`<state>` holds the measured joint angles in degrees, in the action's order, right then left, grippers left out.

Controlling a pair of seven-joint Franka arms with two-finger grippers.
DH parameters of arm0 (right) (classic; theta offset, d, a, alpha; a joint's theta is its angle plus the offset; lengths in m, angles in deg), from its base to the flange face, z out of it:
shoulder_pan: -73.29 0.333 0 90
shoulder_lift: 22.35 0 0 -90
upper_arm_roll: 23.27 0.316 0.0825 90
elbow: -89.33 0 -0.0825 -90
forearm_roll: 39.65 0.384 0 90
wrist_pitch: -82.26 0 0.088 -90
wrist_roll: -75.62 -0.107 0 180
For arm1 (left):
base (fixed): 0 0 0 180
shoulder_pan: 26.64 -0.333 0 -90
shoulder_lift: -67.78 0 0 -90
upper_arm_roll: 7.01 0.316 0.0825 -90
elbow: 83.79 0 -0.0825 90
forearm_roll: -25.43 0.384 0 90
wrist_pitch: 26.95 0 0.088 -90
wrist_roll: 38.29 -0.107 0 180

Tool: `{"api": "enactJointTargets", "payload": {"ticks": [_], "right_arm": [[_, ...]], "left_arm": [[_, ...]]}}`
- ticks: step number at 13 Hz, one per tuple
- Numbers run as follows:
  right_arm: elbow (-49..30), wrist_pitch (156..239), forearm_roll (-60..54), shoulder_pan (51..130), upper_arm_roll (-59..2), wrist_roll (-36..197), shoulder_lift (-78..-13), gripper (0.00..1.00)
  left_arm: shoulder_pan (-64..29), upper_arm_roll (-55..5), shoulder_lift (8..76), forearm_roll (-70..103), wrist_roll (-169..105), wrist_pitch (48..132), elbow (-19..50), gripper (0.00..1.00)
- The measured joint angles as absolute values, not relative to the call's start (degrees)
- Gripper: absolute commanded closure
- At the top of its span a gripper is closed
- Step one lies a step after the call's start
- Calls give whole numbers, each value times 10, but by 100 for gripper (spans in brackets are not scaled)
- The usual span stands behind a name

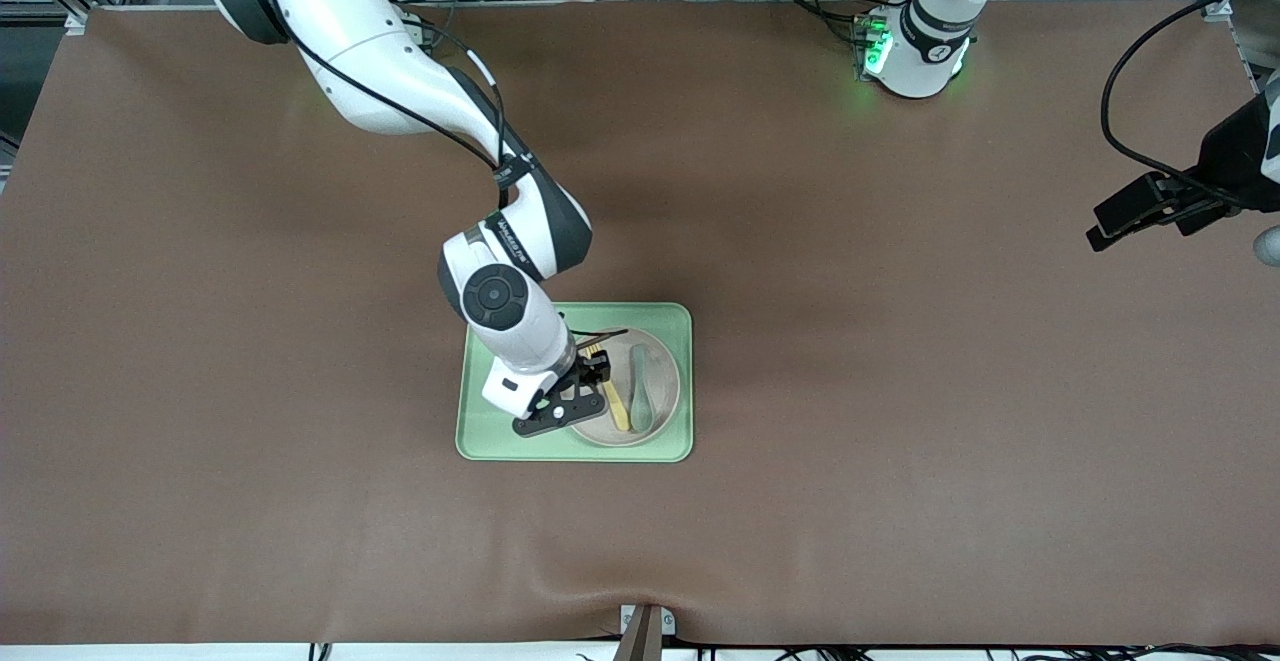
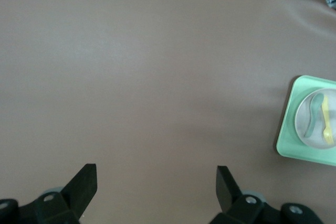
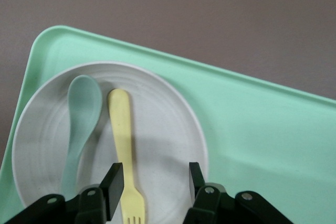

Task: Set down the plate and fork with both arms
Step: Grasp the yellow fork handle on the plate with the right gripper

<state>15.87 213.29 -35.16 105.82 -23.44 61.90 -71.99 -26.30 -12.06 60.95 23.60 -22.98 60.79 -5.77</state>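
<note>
The pale plate (image 1: 662, 411) lies on the light-green tray (image 1: 480, 436) in the middle of the table. The pale-yellow fork (image 1: 618, 409) lies in the plate beside a grey-green spoon (image 1: 641, 391). My right gripper (image 1: 598, 373) hangs open just over the plate. In the right wrist view it (image 3: 156, 174) stands over the plate (image 3: 163, 124), with the fork's (image 3: 123, 145) tine end just inside one finger. My left gripper (image 1: 1140, 211) waits open and empty in the air at the left arm's end of the table; the left wrist view shows it (image 2: 156, 176) above bare mat.
The tray (image 2: 286, 137) with the plate (image 2: 303, 129), fork (image 2: 326, 121) and spoon (image 2: 314, 116) shows far off in the left wrist view. The spoon (image 3: 81, 119) lies next to the fork. A brown mat (image 1: 900, 391) covers the table, with a small fold at its near edge (image 1: 640, 609).
</note>
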Motion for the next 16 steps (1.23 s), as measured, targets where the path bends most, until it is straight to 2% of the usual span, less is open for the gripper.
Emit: {"api": "enactJointTargets", "payload": {"ticks": [3, 5, 9, 12, 16], "right_arm": [[159, 2138, -354, 1070, -234, 614, -731, 43], [159, 2143, -356, 1072, -235, 613, -737, 48], [159, 2148, -363, 1085, -234, 602, -751, 48], [159, 2154, -370, 1089, -235, 592, -756, 56], [159, 2154, -374, 1089, -236, 590, -756, 59]], "left_arm": [[-263, -121, 610, 236, -238, 608, -44, 0], [-264, -122, 612, 236, -238, 617, -31, 0], [-264, -124, 644, 236, -239, 644, 15, 0], [-264, -124, 654, 236, -246, 646, 22, 0], [-264, -125, 654, 236, -247, 648, 23, 0]]}}
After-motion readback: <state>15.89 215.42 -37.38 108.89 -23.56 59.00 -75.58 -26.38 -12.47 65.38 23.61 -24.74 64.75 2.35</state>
